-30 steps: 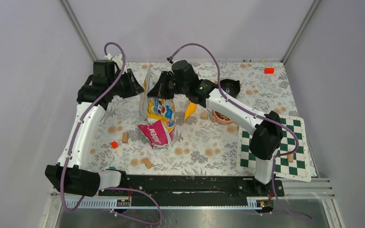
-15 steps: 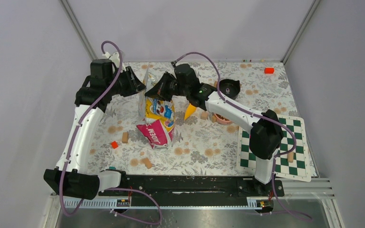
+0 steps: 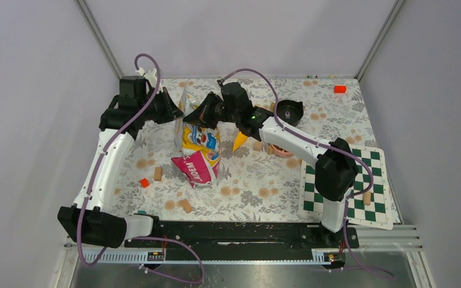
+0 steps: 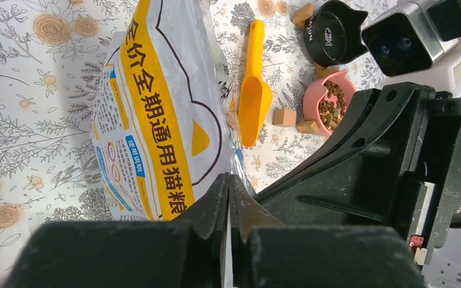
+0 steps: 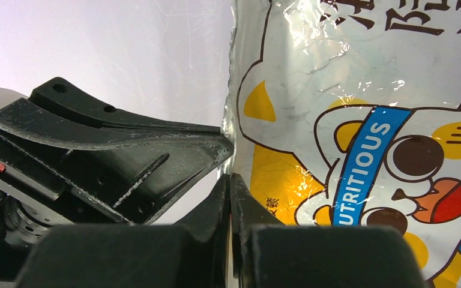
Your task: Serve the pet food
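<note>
Two-sided pinch
You had left gripper (image 4: pixel 229 177) and right gripper (image 5: pixel 229 176) clamped on the bag (image 4: pixel 156 102) at its top edge; presumably to pull it open.

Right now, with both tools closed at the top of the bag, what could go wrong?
The left tool and right tool pinch only the thin top edge of the glossy bag, so it may slip out or tear unevenly. A hard pull could swing the bag into the scoop or the bowl nearby, scattering the pet food already in it.
</note>
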